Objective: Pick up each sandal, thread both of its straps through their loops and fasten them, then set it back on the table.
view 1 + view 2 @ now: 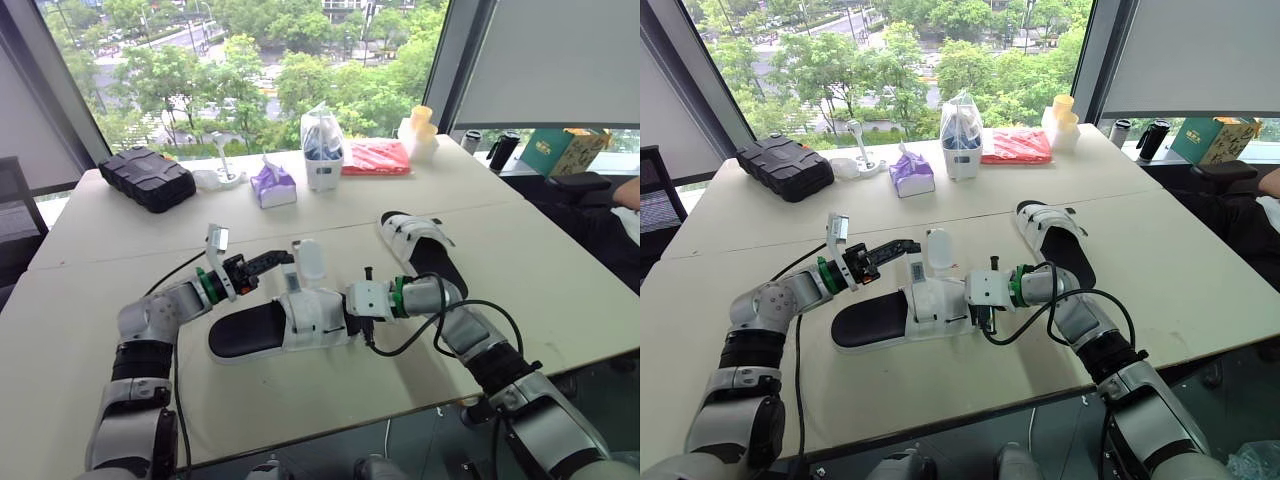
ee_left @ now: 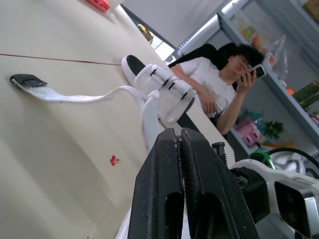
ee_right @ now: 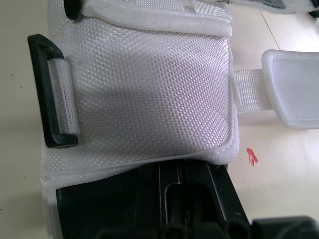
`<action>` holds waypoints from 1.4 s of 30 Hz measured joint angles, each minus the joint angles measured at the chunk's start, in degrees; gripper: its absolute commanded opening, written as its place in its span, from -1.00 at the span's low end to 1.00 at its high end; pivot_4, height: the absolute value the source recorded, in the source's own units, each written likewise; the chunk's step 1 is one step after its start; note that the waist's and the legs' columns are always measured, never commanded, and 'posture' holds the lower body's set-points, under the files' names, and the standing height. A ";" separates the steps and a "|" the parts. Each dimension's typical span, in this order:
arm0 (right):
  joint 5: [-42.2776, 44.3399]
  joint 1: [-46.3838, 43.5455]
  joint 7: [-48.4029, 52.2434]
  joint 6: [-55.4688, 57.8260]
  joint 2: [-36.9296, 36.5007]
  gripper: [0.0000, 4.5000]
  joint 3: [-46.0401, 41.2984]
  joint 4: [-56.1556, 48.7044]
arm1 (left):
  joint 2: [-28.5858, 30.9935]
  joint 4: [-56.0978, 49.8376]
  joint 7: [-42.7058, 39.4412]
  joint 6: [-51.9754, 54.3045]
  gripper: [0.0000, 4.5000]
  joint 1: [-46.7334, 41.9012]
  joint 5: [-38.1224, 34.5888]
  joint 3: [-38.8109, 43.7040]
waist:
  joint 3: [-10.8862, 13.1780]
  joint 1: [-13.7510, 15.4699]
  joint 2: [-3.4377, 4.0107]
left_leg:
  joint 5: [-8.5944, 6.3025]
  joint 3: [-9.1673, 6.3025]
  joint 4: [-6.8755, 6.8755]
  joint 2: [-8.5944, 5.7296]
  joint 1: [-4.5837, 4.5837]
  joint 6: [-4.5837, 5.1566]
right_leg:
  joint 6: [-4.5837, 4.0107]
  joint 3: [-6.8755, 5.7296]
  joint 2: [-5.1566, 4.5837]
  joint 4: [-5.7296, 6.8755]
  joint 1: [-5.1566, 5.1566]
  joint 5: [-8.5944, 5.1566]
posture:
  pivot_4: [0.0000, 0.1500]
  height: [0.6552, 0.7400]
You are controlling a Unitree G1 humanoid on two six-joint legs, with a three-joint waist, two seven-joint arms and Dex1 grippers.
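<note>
Your right gripper [image 1: 350, 313] lies against the side of the near sandal [image 1: 250, 335], which rests flat in the middle of the table [image 1: 100, 240]. The gripper's tip is hidden under the white upper, so you cannot tell if it grips or not. The right forearm comes in low from the near right corner, with the wrist turned toward the robot's left. In the right wrist view a black loop [image 3: 50, 94] sits at the edge of the upper.

Just behind the sandal, your left gripper [image 1: 283, 259] hovers over the table with both fingers pressed together. A thin white strap [image 2: 75, 94] runs in behind them, and it is hard to see whether it is pinched. The left elbow is bent and the forearm points toward the right arm. A padded strap [image 1: 311, 258] stands up beside it.

Farther back, the second sandal [image 1: 425, 250] lies flat. A person [image 2: 209, 87] leans back with a phone.
</note>
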 measured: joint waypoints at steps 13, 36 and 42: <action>-0.37 0.00 -0.12 0.09 -0.03 -1.00 0.03 -0.04 | 0.75 3.00 0.15 -13.61 -0.97 1.23 17.14 -12.71 | -0.19 0.09 0.03 | 0.00 0.00 0.00 0.00 0.03 0.00 | -0.13 0.03 -0.04 0.00 0.04 -0.07 | 1.00 1.00; -0.41 -0.85 -0.91 -0.32 0.32 -1.00 0.25 1.40 | 10.21 5.73 -6.54 -31.97 0.71 -1.04 35.13 -23.13 | -0.20 0.04 0.04 | 0.00 0.02 -0.10 0.00 -0.04 0.02 | -0.17 0.02 -0.07 0.00 -0.11 -0.09 | 1.00 1.00; -0.41 -0.96 -1.06 -0.83 0.37 -1.00 0.26 1.70 | 6.27 9.29 -6.39 -24.08 0.71 -2.98 28.45 -15.57 | -0.14 0.01 -0.06 | 0.01 0.01 -0.05 0.01 -0.07 0.03 | 0.02 -0.04 0.10 0.03 -0.12 0.01 | 1.00 1.00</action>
